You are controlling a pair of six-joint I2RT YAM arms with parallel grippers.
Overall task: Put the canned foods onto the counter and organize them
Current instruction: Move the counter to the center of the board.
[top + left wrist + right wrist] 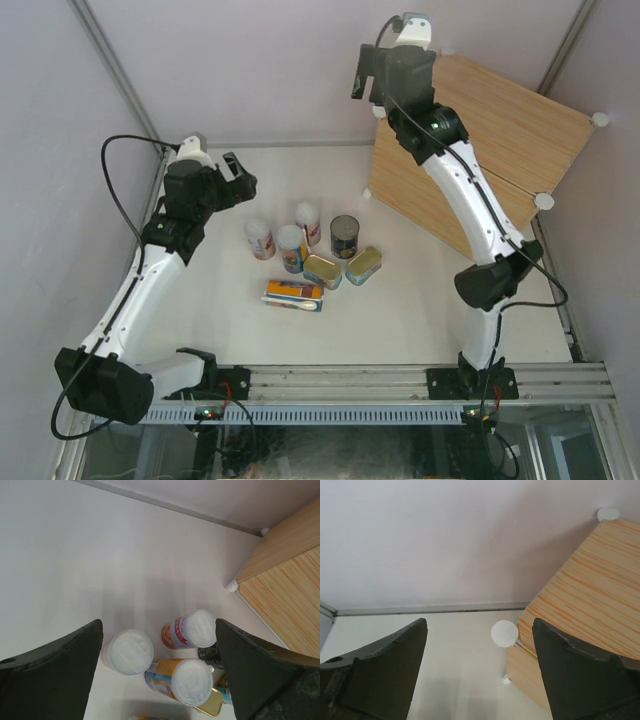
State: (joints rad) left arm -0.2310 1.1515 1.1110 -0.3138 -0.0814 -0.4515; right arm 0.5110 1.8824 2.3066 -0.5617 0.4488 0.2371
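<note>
While both arms reach out over the table [420, 310], all seven cans sit grouped on it near the middle, well apart from the counter [500, 150], which stands at the far right.

Three white-lidded cans stand upright: the left can [259, 239], the middle can [292, 248] just beside it, and the rear can [308, 222] close behind that. The dark can [344, 237] stands upright to their right. Nearer the arm bases, the left tin [322, 271] and the right tin [364, 265] lie flat side by side. The lying can [293, 295] rests on its side at the near edge of the group.

The left gripper [238, 178] hovers to the left of the group and a little beyond it. Its jaws are spread wide and hold nothing. In its wrist view, the three white lids show on the table between its dark fingers [55, 675].

The right gripper [368, 85] is raised by the counter's far left corner. Its jaws are also spread and empty. Its wrist view shows the wood-grain top at the right and a white connector [504, 632] at the corner, between the fingers [580, 675].
</note>
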